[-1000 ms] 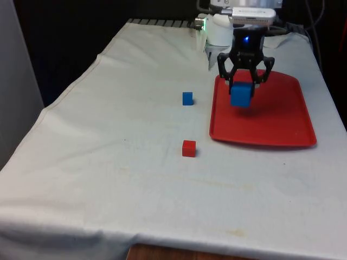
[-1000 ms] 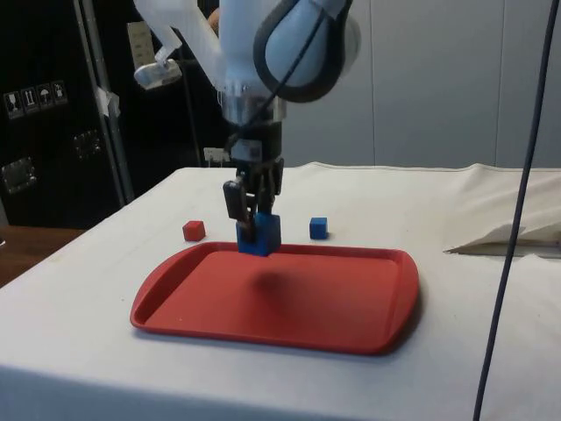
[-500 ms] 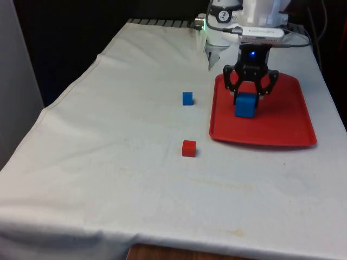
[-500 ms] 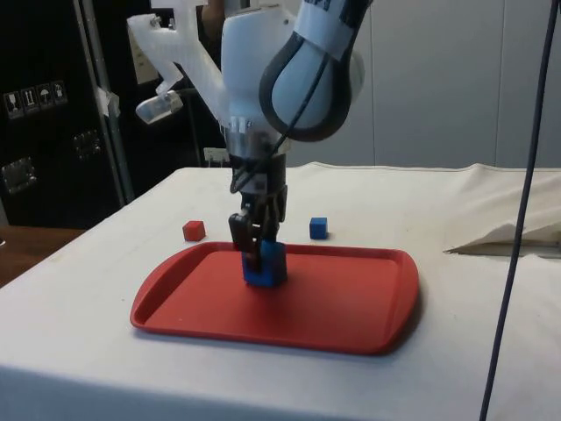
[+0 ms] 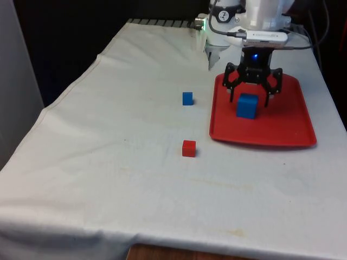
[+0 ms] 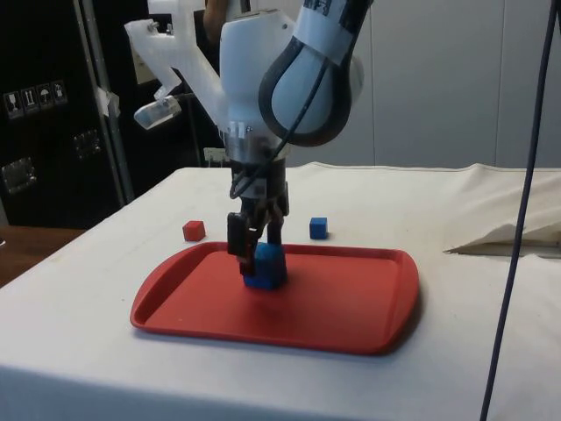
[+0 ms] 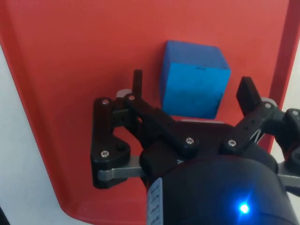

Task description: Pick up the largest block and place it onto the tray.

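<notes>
The largest block (image 5: 246,106), a blue cube, rests on the floor of the red tray (image 5: 287,125) a little left of its middle in the front view. My gripper (image 5: 250,100) hangs low over it, open, one finger on each side of the cube with a gap showing. From the side, the blue block (image 6: 266,267) sits flat on the tray (image 6: 351,298) with the gripper (image 6: 254,259) straddling it. In the wrist view the block (image 7: 194,79) lies on the tray (image 7: 70,70) between the spread fingers of the gripper (image 7: 192,84), which do not touch it.
A small blue block (image 5: 187,98) and a small red block (image 5: 188,148) lie on the white cloth on the front view's left of the tray. From the side, the red one (image 6: 194,231) and the blue one (image 6: 318,228) sit behind the tray.
The gripper came down with the blue block from above the tray, set it on the tray floor, and its fingers have spread apart, letting the block go.
</notes>
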